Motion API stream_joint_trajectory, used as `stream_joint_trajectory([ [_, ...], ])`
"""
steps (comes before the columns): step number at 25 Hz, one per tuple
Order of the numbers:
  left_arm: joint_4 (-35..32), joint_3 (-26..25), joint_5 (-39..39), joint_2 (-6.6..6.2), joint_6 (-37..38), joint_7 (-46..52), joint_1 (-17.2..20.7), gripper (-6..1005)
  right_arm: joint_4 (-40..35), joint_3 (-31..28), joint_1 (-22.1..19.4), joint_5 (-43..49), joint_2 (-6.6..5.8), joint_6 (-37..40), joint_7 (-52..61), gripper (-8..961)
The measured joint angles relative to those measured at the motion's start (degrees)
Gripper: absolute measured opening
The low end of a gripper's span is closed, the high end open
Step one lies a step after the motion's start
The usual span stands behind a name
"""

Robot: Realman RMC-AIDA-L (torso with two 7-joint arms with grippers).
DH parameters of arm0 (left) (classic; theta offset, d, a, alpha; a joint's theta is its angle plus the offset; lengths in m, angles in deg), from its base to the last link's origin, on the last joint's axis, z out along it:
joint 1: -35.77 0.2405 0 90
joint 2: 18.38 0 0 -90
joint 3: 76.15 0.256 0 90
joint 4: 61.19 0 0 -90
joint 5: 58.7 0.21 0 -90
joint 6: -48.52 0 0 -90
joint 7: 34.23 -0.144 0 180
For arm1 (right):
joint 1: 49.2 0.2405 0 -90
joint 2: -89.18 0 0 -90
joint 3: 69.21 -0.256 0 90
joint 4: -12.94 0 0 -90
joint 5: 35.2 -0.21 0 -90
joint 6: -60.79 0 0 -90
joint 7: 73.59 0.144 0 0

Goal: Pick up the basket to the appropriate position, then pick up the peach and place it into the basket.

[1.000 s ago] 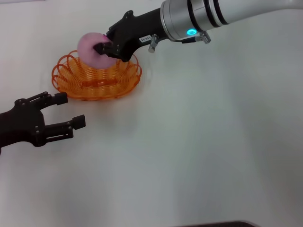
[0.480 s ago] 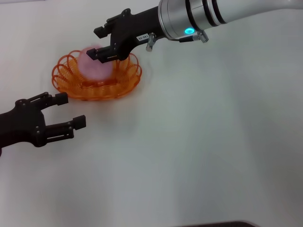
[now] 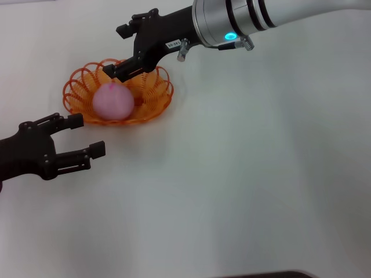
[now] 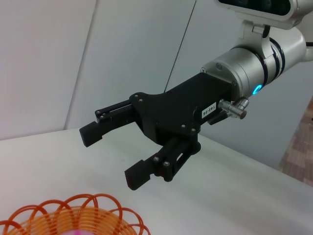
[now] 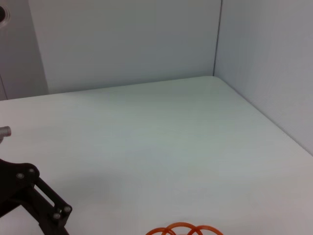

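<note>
The orange basket [image 3: 155, 92] sits on the white table at the far left, and the pale-pink peach [image 3: 112, 101] lies inside it, toward its left half. Just above the basket's far rim my right gripper [image 3: 119, 51] hangs open, holding nothing and clear of the peach. In the left wrist view the same right gripper [image 4: 112, 156] is spread open above the basket's scalloped rim [image 4: 73, 218]. My left gripper [image 3: 87, 134] rests open in front of the basket on the left, a short way from it. A bit of the basket rim [image 5: 186, 229] also shows in the right wrist view.
The white table [image 3: 243, 174] stretches to the right and front of the basket. Pale walls [image 5: 122, 39] close off the table's far edge and one side.
The right gripper opened and let go of the peach, which dropped from above the rim into the basket. The gripper shifted slightly. The left arm stayed still.
</note>
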Motion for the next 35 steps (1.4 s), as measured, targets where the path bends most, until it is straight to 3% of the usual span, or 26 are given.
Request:
stream_joint_trajectory([
  [8,0.0,0.0,0.0,0.0,0.0,0.0,-0.1,888,-0.4,0.0,-0.2,0.0,-0.04,0.5,0.3,951],
  [13,0.0,0.0,0.0,-0.17,-0.1,0.0,-0.1,888,-1.8,-0.6,-1.3,0.6,-0.95,4.5,1.6,952],
  [20,-0.1,0.0,0.3,-0.19,-0.4,0.0,0.0,888,-15.3,-1.6,-10.8,6.5,-2.13,12.4,7.3,951],
  [25,-0.2,-0.1,0.7,-0.18,-0.6,0.0,-0.1,887,-23.3,-7.7,-16.9,12.1,-2.6,19.6,10.6,952],
  [30,-0.3,-0.1,0.8,-0.17,-0.6,0.0,-0.2,887,-24.4,-13.3,-18.9,15.1,-2.63,23.7,10.7,950],
  [35,-0.4,-0.1,0.8,-0.17,-0.7,0.0,-0.2,887,-24.5,-14.7,-19.4,16.3,-2.12,24.5,10.3,947],
])
